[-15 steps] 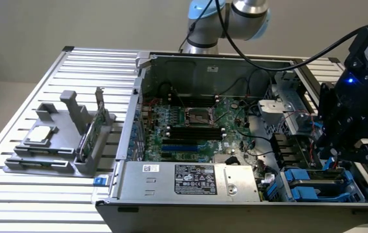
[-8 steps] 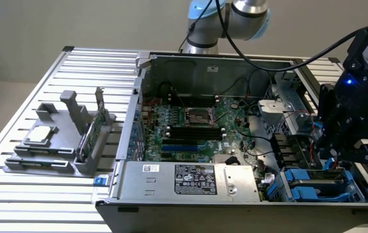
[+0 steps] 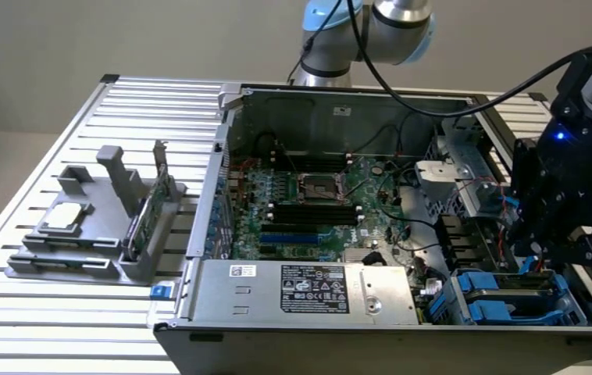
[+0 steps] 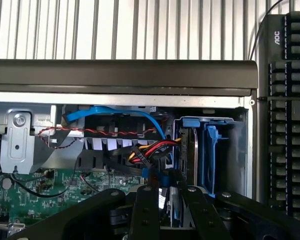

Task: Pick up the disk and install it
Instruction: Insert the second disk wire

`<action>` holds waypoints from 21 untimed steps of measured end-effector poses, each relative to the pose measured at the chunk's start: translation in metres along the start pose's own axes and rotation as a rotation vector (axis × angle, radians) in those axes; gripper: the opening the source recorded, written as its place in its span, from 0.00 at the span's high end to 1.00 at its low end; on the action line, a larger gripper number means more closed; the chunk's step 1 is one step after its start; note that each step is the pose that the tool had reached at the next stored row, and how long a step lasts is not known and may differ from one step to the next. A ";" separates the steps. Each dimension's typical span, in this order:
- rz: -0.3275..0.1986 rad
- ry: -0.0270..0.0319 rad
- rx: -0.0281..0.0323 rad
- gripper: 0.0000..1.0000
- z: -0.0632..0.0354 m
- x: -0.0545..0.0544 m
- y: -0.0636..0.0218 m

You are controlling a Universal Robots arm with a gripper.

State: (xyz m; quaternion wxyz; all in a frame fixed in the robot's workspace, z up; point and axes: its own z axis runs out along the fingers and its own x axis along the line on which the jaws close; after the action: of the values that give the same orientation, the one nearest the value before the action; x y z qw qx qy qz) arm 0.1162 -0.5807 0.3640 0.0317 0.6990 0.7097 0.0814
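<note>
Tool (image 3: 561,246) at disk (image 4: 162,187) above blue drive bay (image 3: 510,301)

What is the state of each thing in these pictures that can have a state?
computer case: lying on its side, open, board exposed.
disk: on edge in the corner bay, blue bracket around it; whether it is gripped cannot be told.
tool: low over the bay, right at the disk.
green card: upright in the holder, at the exterior view's left.
chip: lying flat on the same holder.
</note>
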 end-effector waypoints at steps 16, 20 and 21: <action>-0.001 -0.0060 0.0002 0.83 0.0042 0.001 0.0002; -0.001 -0.0063 0.0001 0.83 0.0063 0.000 -0.0002; -0.001 -0.0063 0.0001 0.83 0.0067 0.000 -0.0003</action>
State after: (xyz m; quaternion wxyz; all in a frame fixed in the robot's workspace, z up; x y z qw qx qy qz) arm 0.1170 -0.5803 0.3574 0.0339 0.6990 0.7100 0.0791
